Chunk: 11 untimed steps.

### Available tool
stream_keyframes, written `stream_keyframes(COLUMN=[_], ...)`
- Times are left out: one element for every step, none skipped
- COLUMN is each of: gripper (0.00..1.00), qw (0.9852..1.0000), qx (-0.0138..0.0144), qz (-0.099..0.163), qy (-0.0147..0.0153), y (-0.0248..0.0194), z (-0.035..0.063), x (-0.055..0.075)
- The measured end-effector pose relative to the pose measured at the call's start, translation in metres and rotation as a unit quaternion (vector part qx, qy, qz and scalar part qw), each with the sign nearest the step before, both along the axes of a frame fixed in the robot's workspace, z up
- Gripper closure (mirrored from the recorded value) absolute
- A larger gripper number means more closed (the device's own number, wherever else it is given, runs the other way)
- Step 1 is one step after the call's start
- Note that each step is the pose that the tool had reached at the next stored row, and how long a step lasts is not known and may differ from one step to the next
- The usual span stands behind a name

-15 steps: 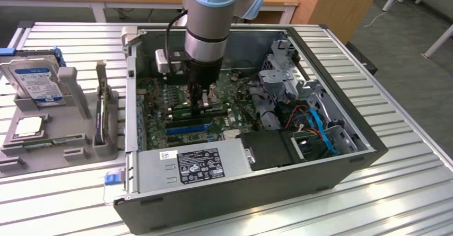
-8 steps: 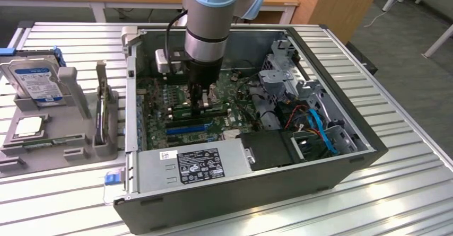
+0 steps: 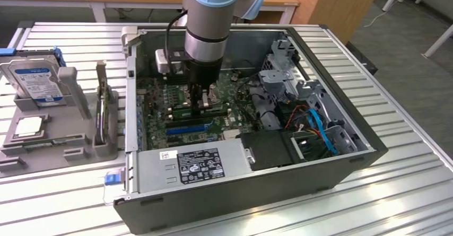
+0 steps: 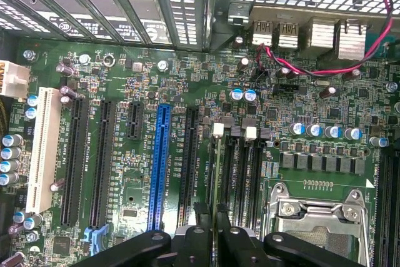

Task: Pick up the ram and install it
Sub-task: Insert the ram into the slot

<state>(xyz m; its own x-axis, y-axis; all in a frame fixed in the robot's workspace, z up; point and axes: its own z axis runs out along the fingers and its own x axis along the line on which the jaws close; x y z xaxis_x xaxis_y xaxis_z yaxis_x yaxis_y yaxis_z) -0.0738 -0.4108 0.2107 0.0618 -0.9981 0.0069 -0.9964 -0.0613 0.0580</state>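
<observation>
My gripper [image 3: 201,102] reaches down into the open computer case [image 3: 340,119], just above the motherboard [image 3: 159,95]. In the wrist view its two black fingers [image 4: 199,236] are shut on the ram [image 4: 215,179], a thin green stick seen edge-on. The ram stands upright in line with the first of the black memory slots [image 4: 230,173], beside a white slot clip [image 4: 217,130]. Whether it is seated in the slot I cannot tell. In the exterior view a green strip of the ram [image 3: 212,109] shows under the fingers.
A blue-labelled hard drive [image 3: 35,82] and a square silver processor chip [image 3: 28,125] rest on a grey holder outside the case at the exterior view's left. Inside are the power supply [image 3: 191,164], coloured cables [image 3: 319,124], a blue slot [image 4: 161,154] and the processor socket [image 4: 319,217].
</observation>
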Motion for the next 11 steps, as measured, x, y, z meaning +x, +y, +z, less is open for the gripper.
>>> stream_keyframes(gripper=[0.86,0.86,0.86,0.86,0.86,0.86,0.86,0.86,0.86,0.86,0.86], qw=[1.0,1.0,1.0,1.0,1.0,1.0,1.0,1.0,1.0,1.0,1.0], qx=[0.0,0.0,0.0,0.0,0.0,0.0,0.0,0.0,0.0,0.0,0.0], qz=[0.0,0.0,0.0,0.0,0.0,0.0,0.0,0.0,0.0,0.0,0.0], qy=[0.0,0.0,0.0,0.0,0.0,0.0,0.0,0.0,0.0,0.0,0.0], y=[0.0,0.0,0.0,0.0,0.0,0.0,0.0,0.0,0.0,0.0,0.0], z=[0.0,0.0,0.0,0.0,0.0,0.0,0.0,0.0,0.0,0.0,0.0], x=[0.0,0.0,0.0,0.0,0.0,0.0,0.0,0.0,0.0,0.0,0.0])
